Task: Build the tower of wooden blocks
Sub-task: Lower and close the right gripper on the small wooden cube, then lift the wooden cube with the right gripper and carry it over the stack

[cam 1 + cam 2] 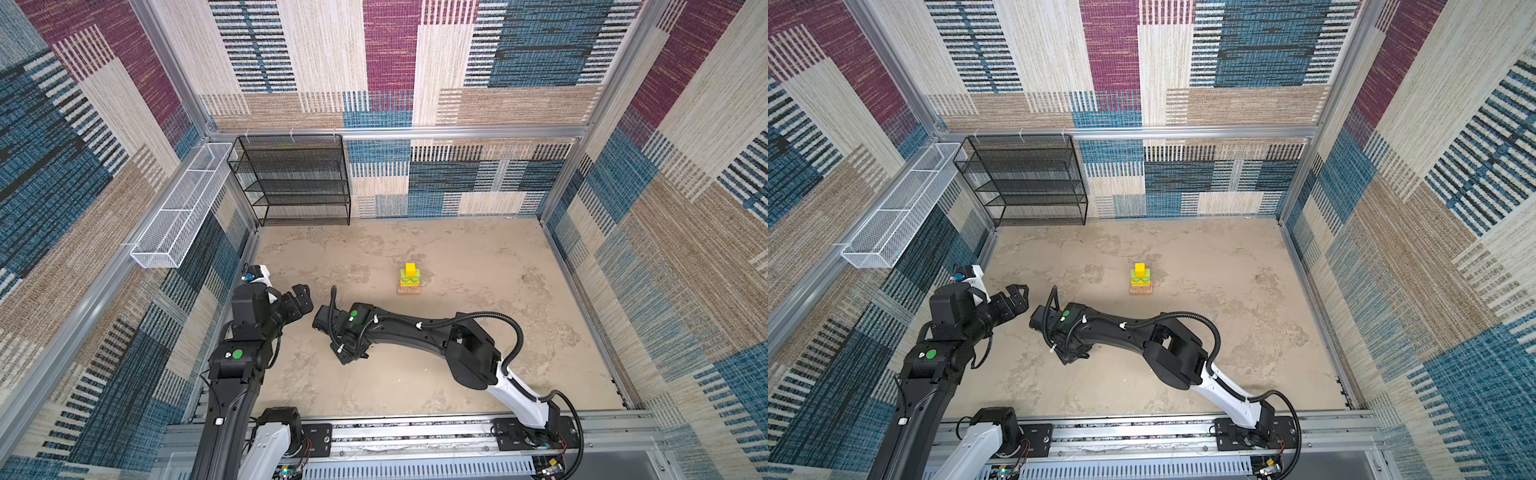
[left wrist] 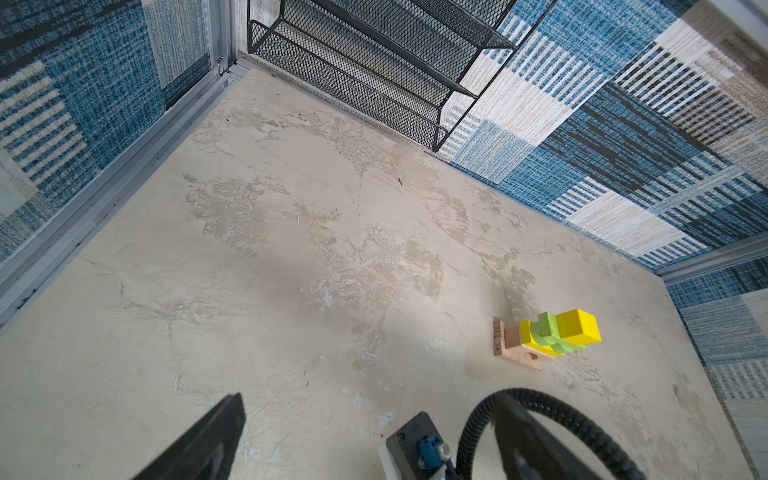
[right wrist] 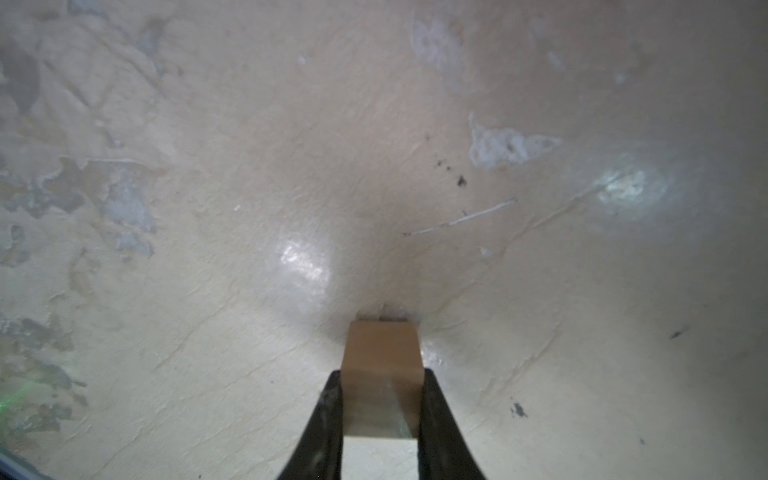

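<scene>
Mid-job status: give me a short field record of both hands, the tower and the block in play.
tower: standing mid-way across the table, tan base, yellow and lime green layers, yellow cube on top
right hand: low at the table, closed on a tan block
left hand: open, empty, raised at the left
tan block: away from the tower, not yet stacked

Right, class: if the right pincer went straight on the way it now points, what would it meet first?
The tabletop. The right pincer points down at it, and the tan block between its jaws seems to touch it.
</scene>
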